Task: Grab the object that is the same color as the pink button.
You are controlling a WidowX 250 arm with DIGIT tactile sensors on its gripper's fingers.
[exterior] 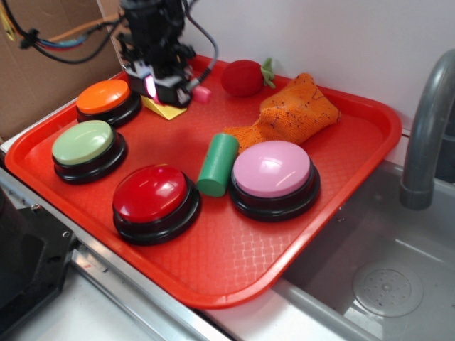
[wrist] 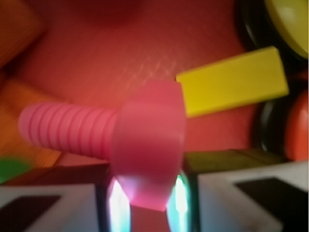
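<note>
had the gripper (exterior: 155, 84) clamped on the head of the pink bolt (wrist: 145, 145), back left part of the red tray (exterior: 213, 270), right above the yellow wedge block (exterior: 165, 109) and next to the orange button (exterior: 104, 96). ribbed shaft stuck out sideways in the wrist view, tip just visible from outside. pale pink button (exterior: 271, 169) sat well apart toward the front right, green cylinder (exterior: 217, 164) just beside it.

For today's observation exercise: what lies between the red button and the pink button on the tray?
A green cylinder lies between the red button and the pink button, close against the pink one. The exterior view shows this.
</note>
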